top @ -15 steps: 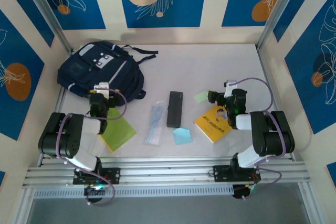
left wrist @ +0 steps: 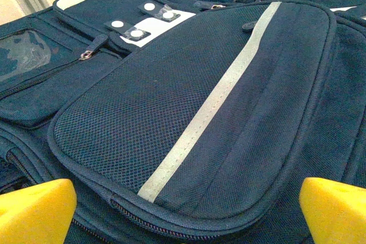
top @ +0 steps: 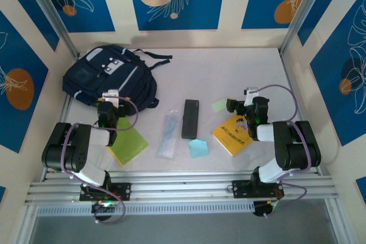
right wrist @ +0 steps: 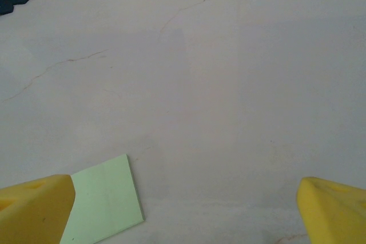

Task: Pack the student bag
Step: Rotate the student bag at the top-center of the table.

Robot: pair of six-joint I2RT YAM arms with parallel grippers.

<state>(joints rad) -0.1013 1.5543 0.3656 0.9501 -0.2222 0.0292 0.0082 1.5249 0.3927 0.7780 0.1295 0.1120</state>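
Bag: the navy student bag (top: 108, 75) lies flat at the counter's (top: 240, 72) far-left corner, striped front up.
Left end effector (left wrist: 183, 215): open, yellow fingers (left wrist: 34, 210) wide apart, at the bag's near edge, holding nothing.
Right end effector (right wrist: 183, 215): open and empty, low over bare counter toward the right edge, a pale green note (right wrist: 106, 198) beside its left finger.
Near middle: black case (top: 190, 118), yellow book (top: 231, 135).

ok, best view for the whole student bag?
Top external: whole student bag, far left, straps included. Left wrist: close-up of its front pocket and stripe. Right wrist: a dark tip at the edge, likely its strap.
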